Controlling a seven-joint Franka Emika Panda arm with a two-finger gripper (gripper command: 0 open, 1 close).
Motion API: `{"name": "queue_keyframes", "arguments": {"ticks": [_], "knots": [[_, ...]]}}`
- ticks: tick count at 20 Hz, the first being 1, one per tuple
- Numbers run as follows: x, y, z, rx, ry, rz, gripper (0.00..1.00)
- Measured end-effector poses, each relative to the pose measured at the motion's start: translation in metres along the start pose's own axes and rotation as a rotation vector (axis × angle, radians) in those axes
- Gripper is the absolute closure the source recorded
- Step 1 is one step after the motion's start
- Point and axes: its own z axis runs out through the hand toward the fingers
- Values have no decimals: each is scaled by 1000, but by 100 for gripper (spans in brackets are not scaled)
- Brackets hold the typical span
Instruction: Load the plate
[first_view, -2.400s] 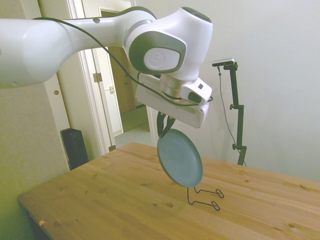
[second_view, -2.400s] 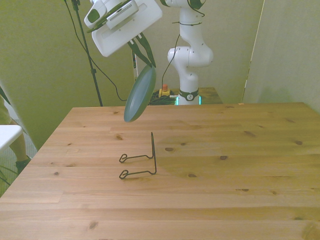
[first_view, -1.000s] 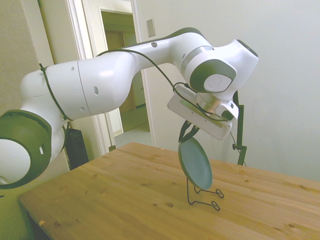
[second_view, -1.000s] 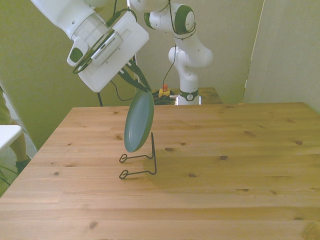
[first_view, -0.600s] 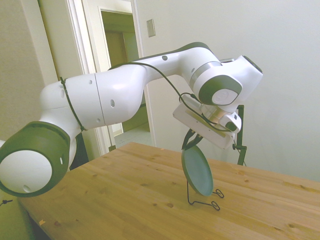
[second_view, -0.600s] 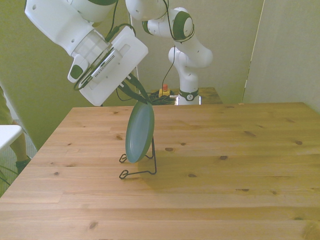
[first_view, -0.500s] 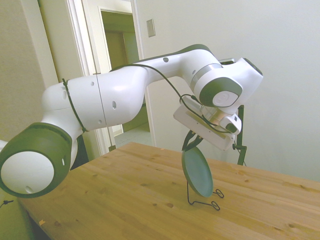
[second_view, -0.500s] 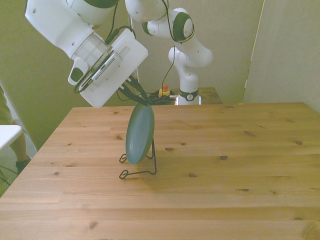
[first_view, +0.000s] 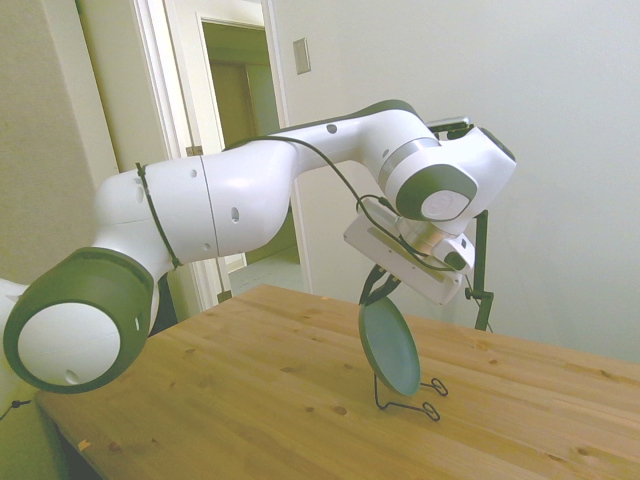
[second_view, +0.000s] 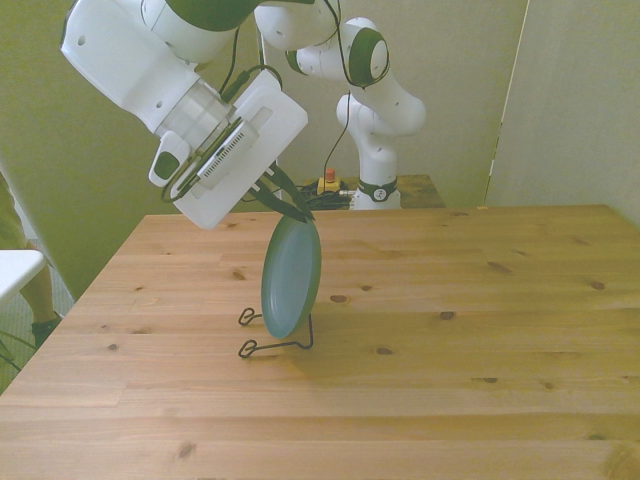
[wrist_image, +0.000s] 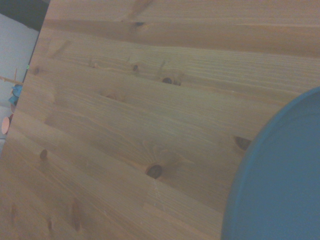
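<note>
Dark two-finger gripper closed on the top rim of the plate, holding it on edge, nearly upright and slightly tilted. Plate a round dark teal-green disc, its lower edge down at the thin black wire stand, in front of the stand's upright wire; whether it already rests on the two base prongs cannot be told. Step in hand, at a guess: seating the plate in the stand. Next move likely calls for leaning the plate back against the upright, then opening the fingers and lifting straight away without knocking it over. Around it, only the wooden table, with nothing near the stand. In the wrist view, teal rim close over knotted planks.
</note>
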Motion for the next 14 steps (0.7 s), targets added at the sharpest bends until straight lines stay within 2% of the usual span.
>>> {"name": "queue_keyframes", "arguments": {"ticks": [8, 14], "knots": [[4, -10, 13, -7, -11, -7, 100], [1, 13, 1, 28, -28, 18, 100]]}}
